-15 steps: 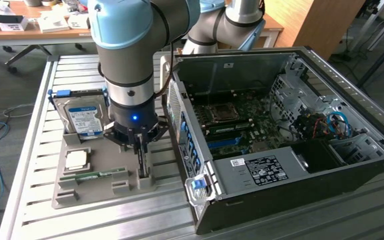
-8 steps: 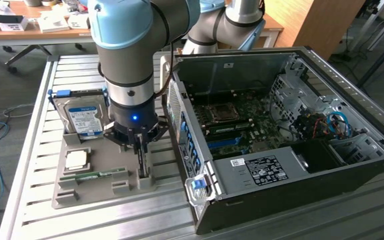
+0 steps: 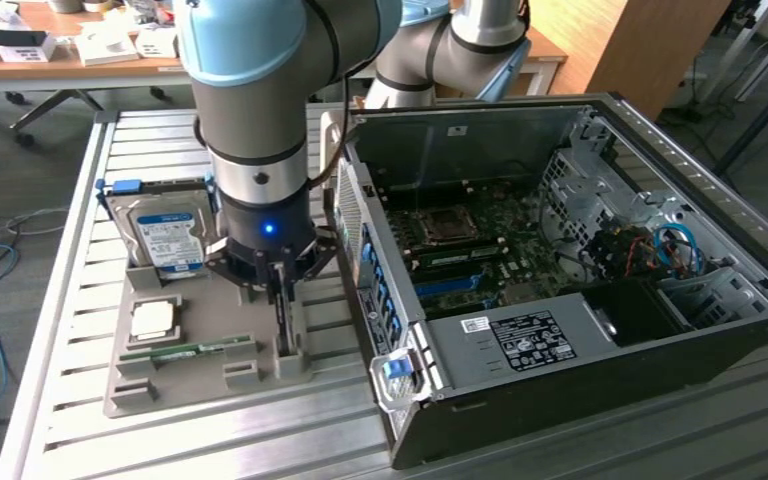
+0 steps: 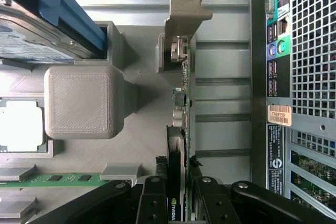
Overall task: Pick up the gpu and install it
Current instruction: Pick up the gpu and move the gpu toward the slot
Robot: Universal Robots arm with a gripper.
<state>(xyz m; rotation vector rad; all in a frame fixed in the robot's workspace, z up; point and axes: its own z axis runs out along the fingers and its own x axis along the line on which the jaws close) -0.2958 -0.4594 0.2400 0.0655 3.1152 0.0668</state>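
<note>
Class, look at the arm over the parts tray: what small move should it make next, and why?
Probably a short, straight lift. The pincer looks closed on the gpu, which stands on edge in a slot of the grey holder, close beside the computer case. Pulling sideways would likely bind the card in its slot or knock the case.

The pincer [image 4: 177, 199] sits low in a tight lane. The computer case [image 4: 304, 51] rises close beside the gpu [image 4: 176, 150] with a narrow strip of bare slatted counter [image 4: 220, 129] between them, and on the card's other side stand the holder's grey block [image 4: 79, 100] and the propped hard drive [image 3: 171, 235]. The case lies open side up, so there is free room above the motherboard [image 3: 464, 240], hemmed at the exterior view's right by the drive cage [image 3: 584, 180] and a tangle of cables [image 3: 651, 250].
</note>
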